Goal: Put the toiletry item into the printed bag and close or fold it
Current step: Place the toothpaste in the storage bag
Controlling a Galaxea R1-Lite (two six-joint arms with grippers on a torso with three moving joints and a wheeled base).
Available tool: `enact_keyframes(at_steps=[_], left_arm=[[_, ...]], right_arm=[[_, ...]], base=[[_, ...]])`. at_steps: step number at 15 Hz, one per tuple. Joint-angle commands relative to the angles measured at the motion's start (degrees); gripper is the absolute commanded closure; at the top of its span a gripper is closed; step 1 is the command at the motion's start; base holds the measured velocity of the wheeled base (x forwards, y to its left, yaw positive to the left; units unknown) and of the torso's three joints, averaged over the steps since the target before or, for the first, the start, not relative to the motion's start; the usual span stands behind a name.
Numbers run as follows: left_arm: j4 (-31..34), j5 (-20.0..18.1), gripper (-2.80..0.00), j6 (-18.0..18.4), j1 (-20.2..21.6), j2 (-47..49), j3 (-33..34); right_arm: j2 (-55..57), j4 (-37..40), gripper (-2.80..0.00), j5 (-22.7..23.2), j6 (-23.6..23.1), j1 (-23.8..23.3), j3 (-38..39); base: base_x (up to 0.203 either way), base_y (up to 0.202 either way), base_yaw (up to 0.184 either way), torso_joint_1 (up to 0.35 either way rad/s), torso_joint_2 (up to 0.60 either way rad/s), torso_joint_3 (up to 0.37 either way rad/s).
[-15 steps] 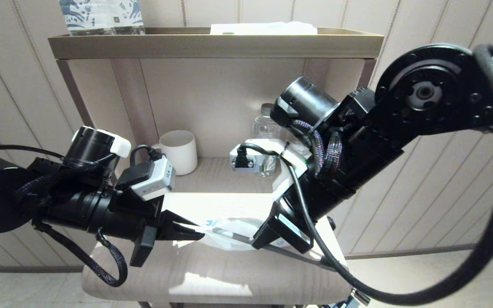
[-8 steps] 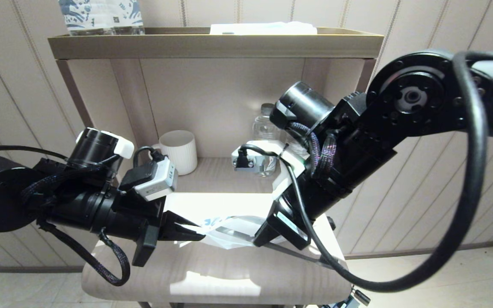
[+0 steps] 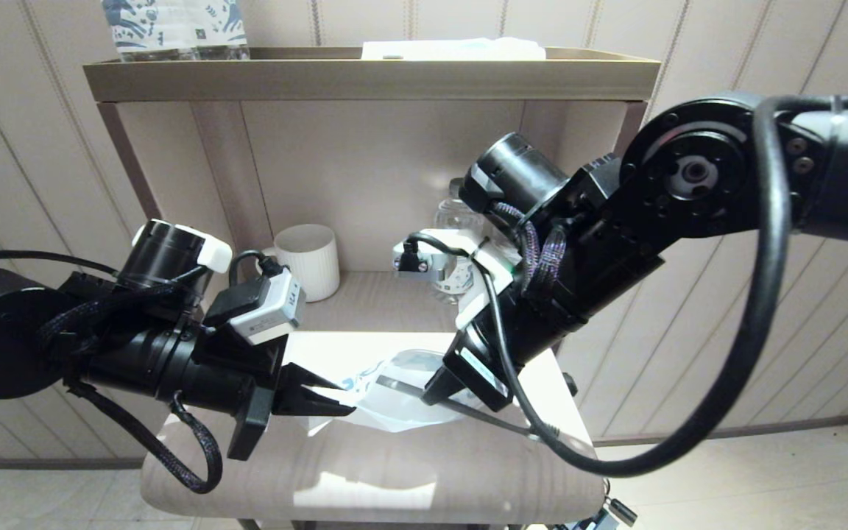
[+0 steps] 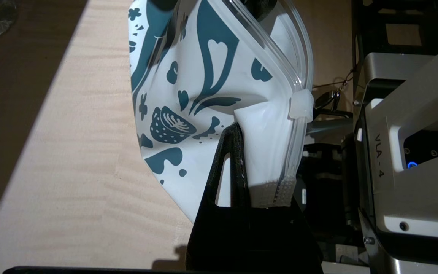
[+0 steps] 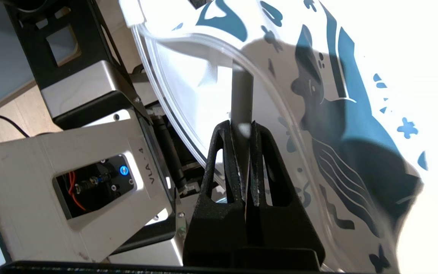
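The printed bag (image 3: 394, 397), a white pouch with blue prints, hangs just above the low wooden table (image 3: 365, 471) between my two grippers. My left gripper (image 3: 339, 405) is shut on the bag's edge close to the zip end (image 4: 276, 167); the zip slider (image 4: 301, 106) sits a little beyond. The bag's mouth (image 5: 188, 76) gapes open. My right gripper (image 5: 242, 125) is shut on the toiletry item, a thin grey toothbrush (image 5: 242, 91). Its front part reaches inside the bag's mouth and its tail (image 3: 501, 421) sticks out behind the fingers. The bristle head is at the tail end, outside the bag.
On the shelf behind stand a white ribbed cup (image 3: 310, 261) and a clear bottle (image 3: 457, 217). The top shelf (image 3: 365, 77) carries a blue-patterned wrapped bottle (image 3: 174, 29) and a folded white item (image 3: 453, 49). The table's front edge is near.
My right gripper has moved left toward the left gripper, pushing the toothbrush further into the bag. The bag's mouth has bulged up. The left gripper has barely moved.
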Motion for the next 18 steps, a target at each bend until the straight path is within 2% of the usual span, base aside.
enact_keyframes(at_steps=[1, 6, 9, 11, 13, 15, 18], left_arm=[[0.1, -0.3, 0.00, 0.2, 0.0, -0.2, -0.2], [0.1, -0.5, 0.00, 0.1, 0.0, 0.0, -0.1], [0.5, -6.2, 0.00, 0.0, 0.3, 0.3, -0.2], [1.6, -6.7, 0.00, 0.0, 0.4, 1.4, -1.0], [6.8, -8.3, 0.00, 0.0, 0.8, 2.4, -4.0], [13.8, -12.2, 0.00, 0.1, 1.4, 3.2, -7.5], [14.5, -13.3, 0.00, 0.3, 1.8, 4.0, -7.7]], right_arm=[[-0.1, -0.2, 0.00, 0.2, 0.1, 0.2, 0.0], [-0.1, 1.6, 0.00, 0.1, 0.1, 0.3, 0.1], [-0.9, 5.4, 0.00, 0.1, -0.9, 0.1, 0.2], [-1.9, 6.8, 0.00, 0.1, -1.7, 0.0, 0.4], [-3.0, 8.0, 0.00, 0.1, -4.1, 0.2, 0.4], [-3.3, 7.9, 0.00, 0.0, -4.9, 0.4, 0.4], [-3.1, 7.2, 0.00, 0.1, -6.5, 0.3, 0.4]], base=[[0.000, 0.000, 0.000, 0.000, 0.00, 0.000], [0.000, 0.000, 0.000, 0.000, 0.00, 0.000], [0.000, 0.000, 0.000, 0.000, 0.00, 0.000], [0.000, 0.000, 0.000, 0.000, 0.00, 0.000], [0.000, 0.000, 0.000, 0.000, 0.00, 0.000], [0.000, 0.000, 0.000, 0.000, 0.00, 0.000], [0.000, 0.000, 0.000, 0.000, 0.00, 0.000]])
